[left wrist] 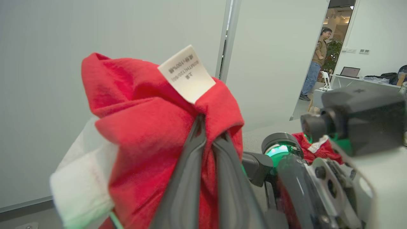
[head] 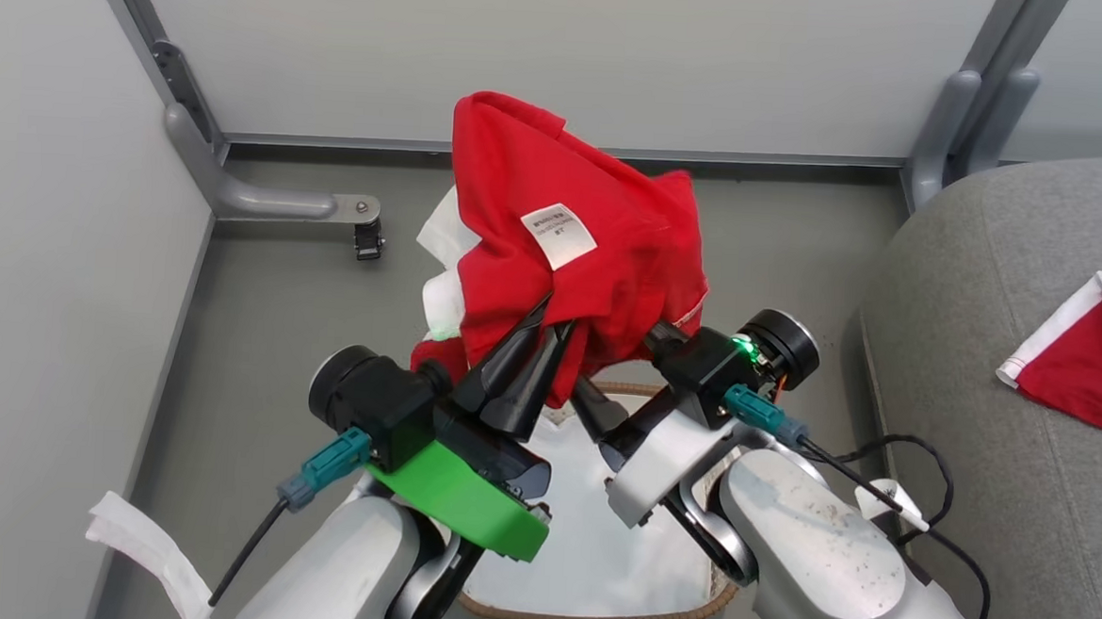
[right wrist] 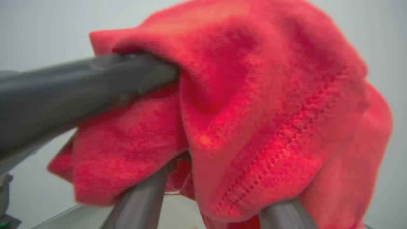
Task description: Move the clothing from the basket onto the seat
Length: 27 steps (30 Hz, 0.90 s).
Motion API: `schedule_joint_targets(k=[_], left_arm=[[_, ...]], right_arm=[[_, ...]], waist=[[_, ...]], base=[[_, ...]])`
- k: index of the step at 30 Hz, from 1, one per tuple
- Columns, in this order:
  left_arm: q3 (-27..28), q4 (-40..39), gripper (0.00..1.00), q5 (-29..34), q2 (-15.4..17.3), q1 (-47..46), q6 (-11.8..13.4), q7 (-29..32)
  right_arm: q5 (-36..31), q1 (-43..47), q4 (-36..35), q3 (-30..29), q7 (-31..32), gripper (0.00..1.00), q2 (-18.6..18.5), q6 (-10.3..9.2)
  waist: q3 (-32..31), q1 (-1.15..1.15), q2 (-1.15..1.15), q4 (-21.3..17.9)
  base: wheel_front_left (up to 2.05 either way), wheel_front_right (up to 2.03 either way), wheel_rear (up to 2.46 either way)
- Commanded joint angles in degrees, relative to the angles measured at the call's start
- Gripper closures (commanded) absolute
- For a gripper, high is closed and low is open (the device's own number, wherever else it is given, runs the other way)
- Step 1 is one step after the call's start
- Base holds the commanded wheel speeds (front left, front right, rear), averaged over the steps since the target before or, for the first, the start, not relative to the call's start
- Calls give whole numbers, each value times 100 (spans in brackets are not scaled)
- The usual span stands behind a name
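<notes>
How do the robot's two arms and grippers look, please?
The left forearm and right forearm are pale grey, the right scuffed. The left gripper and right gripper have long dark fingers. The left wrist has a green bracket, the right a white bracket. Teal plugs carry black cables.

Soft, bright, even light keeps the head view sharp, with only a thin dark shadow along the wall foot beyond the left gripper (head: 558, 313) and a green lamp glow tinting the clothing (head: 576, 198) just left of its fingers. In the left wrist view the label (left wrist: 186, 73) above the fingertips is crisp, the finger bases nearest the lens go soft, and the doorway (left wrist: 330, 47) far to the right shows paler and brighter. Around the right gripper (right wrist: 222, 184) everything is smeared, the fabric too close to focus.
</notes>
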Motion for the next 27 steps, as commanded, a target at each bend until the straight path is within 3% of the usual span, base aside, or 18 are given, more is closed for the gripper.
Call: schedule_joint_targets(k=[1, 11, 12, 13, 19, 27], left_arm=[[-28, -7, 100, -37, -4, -54, -16, -2], [137, -30, 100, -51, 54, 21, -16, 1], [180, -41, 35, -18, 43, 51, -16, 1], [211, -61, 0, 30, 40, 82, -16, 1], [396, -60, 0, 178, 118, 239, -16, 1], [681, -152, 0, 284, 298, 429, -16, 2]], right_arm=[[72, -55, 34, -7, -2, 100, -19, -8], [139, 108, -293, -468, -4, 100, -23, -8], [126, 132, -340, -544, -3, 100, -23, -8], [100, 140, -394, -600, -4, 100, -22, -8], [-30, 348, -734, -951, -3, 100, -20, -7], [-151, 659, -1121, -1338, -3, 100, -20, -8]], waist=[[61, 1, 0, 143], [147, 1, 0, 53], [151, 1, 0, 3], [156, 1, 0, -49], [193, 1, 0, -636], [422, 1, 0, -1960]], base=[[0, 0, 0], [0, 0, 0], [0, 0, 0], [0, 0, 0], [0, 0, 0], [0, 0, 0]])
